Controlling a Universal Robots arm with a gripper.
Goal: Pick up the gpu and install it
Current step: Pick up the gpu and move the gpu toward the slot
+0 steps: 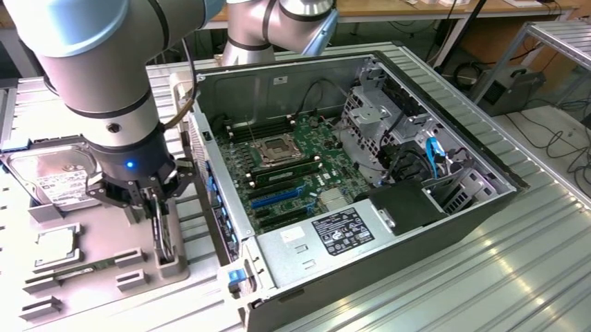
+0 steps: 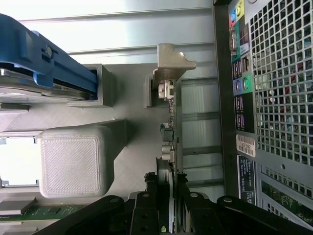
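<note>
- A robot arm's gripper stands low over the gray tray. Its fingers are set narrow, one against each face of the graphics card.
- The graphics card stands on its long edge in a slot along the tray's edge nearest the open computer case. Its silver bracket sits at the end away from the gripper.
- The card looks light and stiff but fragile, a thin board with small parts along it. The flat faces near the upper edge, where the fingers sit, seem the safest hold. Those smooth faces could slip under a loose one.
- Room is tight sideways. The case's rear panel runs just beside the card, and a gray block stands on the other side. Above the slot the way looks open.
- A hard drive lies toward the tray's far edge and a memory stick toward the near edge, well apart from the card.
- In the case, the blue slots lie open from above, with a drive cage and cables near.
</note>
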